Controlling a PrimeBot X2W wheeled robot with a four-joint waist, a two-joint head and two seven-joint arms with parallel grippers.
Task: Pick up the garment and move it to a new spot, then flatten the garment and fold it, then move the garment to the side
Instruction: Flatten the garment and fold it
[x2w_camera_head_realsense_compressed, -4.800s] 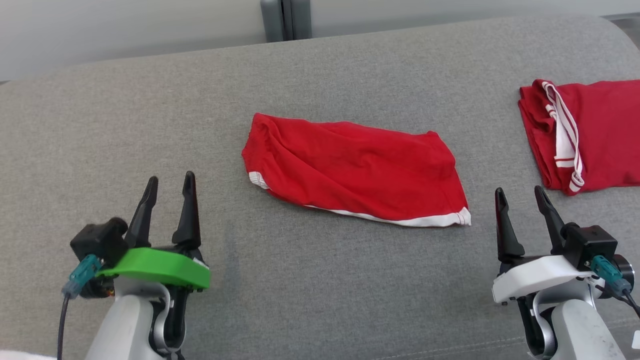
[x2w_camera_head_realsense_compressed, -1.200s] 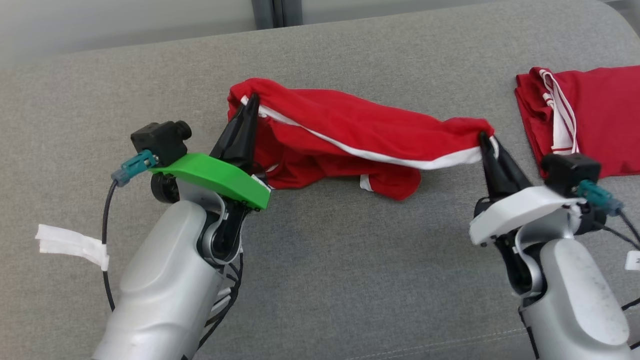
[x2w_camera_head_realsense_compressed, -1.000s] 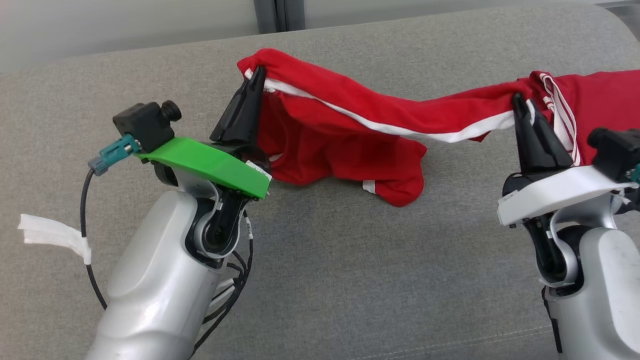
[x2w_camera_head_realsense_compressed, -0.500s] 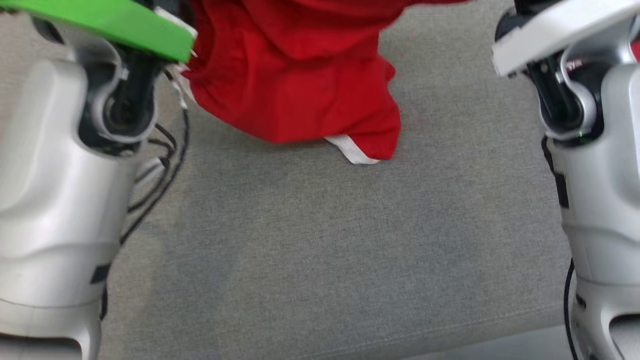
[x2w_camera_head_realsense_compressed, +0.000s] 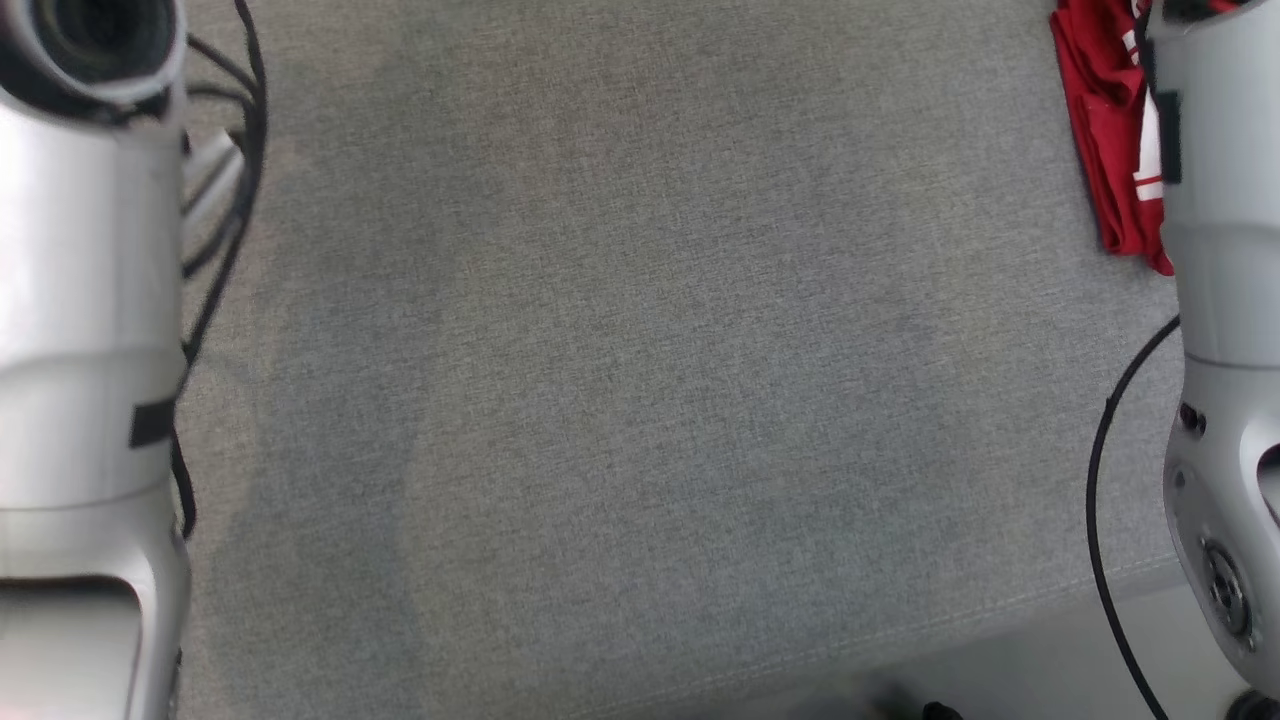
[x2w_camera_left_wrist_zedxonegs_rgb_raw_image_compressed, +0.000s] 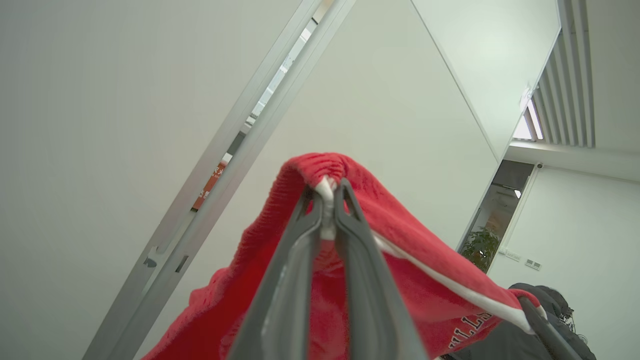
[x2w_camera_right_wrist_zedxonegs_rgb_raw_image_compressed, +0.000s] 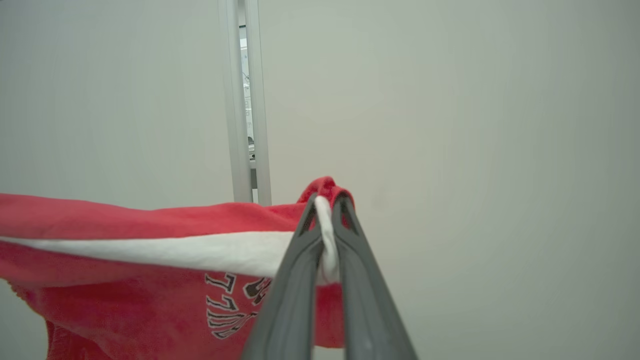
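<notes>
The left gripper (x2w_camera_left_wrist_zedxonegs_rgb_raw_image_compressed: 328, 189) and right gripper (x2w_camera_right_wrist_zedxonegs_rgb_raw_image_compressed: 327, 201) each clamp the white-banded edge of the red fabric garment (x2w_camera_right_wrist_zedxonegs_rgb_raw_image_compressed: 125, 220) hanging between them.

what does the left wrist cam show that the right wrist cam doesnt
From the left wrist: the left gripper shut on an edge of the red garment, a potted plant and ceiling slats. From the right wrist: the right gripper shut on the garment's white band. In both: the red garment held up in the air, its white band, black lettering, and a pale wall with a metal frame strip.
</notes>
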